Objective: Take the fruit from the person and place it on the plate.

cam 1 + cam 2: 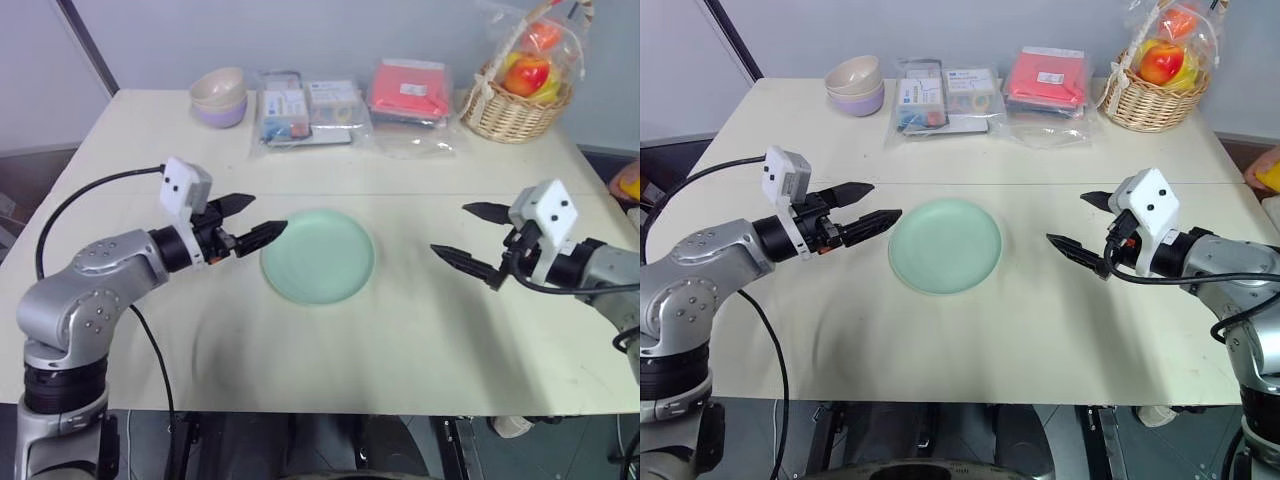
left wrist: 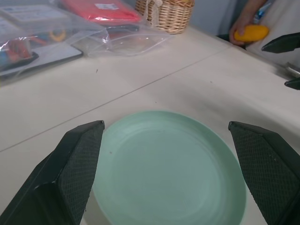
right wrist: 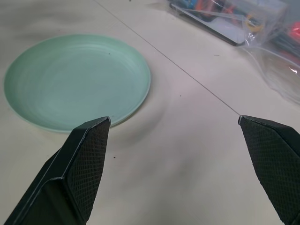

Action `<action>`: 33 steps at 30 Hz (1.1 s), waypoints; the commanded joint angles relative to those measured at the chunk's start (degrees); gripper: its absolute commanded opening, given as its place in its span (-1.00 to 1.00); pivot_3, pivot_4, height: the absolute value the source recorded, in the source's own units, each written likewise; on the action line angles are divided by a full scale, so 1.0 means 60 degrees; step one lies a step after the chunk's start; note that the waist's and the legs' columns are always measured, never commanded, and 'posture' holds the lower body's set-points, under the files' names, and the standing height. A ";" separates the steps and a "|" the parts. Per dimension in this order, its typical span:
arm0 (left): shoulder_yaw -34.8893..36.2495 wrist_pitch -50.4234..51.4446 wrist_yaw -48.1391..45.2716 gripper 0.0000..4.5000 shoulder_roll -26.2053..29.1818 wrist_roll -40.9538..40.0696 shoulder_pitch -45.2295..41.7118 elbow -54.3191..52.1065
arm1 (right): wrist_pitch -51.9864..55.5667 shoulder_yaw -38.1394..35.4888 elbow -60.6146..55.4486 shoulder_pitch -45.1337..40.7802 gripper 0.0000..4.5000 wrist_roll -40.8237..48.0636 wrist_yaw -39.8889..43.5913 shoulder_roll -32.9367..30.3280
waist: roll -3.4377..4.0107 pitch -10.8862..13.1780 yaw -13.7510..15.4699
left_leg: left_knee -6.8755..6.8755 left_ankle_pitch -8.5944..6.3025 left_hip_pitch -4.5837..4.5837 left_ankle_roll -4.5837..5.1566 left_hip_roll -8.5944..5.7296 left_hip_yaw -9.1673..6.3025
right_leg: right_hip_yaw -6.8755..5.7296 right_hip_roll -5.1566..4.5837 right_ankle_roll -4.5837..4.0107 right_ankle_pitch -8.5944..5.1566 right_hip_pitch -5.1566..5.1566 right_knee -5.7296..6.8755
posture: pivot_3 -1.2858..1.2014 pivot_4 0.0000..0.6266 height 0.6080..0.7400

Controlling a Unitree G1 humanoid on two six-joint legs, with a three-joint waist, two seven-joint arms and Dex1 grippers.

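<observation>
Cream table (image 1: 420,330), mint plate (image 1: 318,256) between left fingers (image 1: 262,232) and right fingers (image 1: 462,259), both spread

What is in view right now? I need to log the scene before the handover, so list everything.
plate: one, mint green, table centre, empty
bowls: two stacked, beige on lavender, far left
plastic packets: several, clear, far middle
red packet: one, beside them
basket: one, wicker, fruit inside, far right
fruit: one, yellow, in person's hand off table
left gripper: open, beside plate
right gripper: open, right of plate
</observation>
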 commanded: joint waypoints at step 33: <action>0.0218 0.0005 0.0612 0.97 0.0077 -0.0687 0.0012 -0.0460 | 0.0184 -0.0381 -0.0416 -0.0016 1.00 0.0260 -0.0094 -0.0115 | 0.0000 0.0000 0.0001 | -0.0002 0.0000 0.0000 0.0000 0.0000 0.0000 | 0.0000 0.0000 0.0000 0.0000 -0.0001 -0.0001 | 0.03 -0.52 1.00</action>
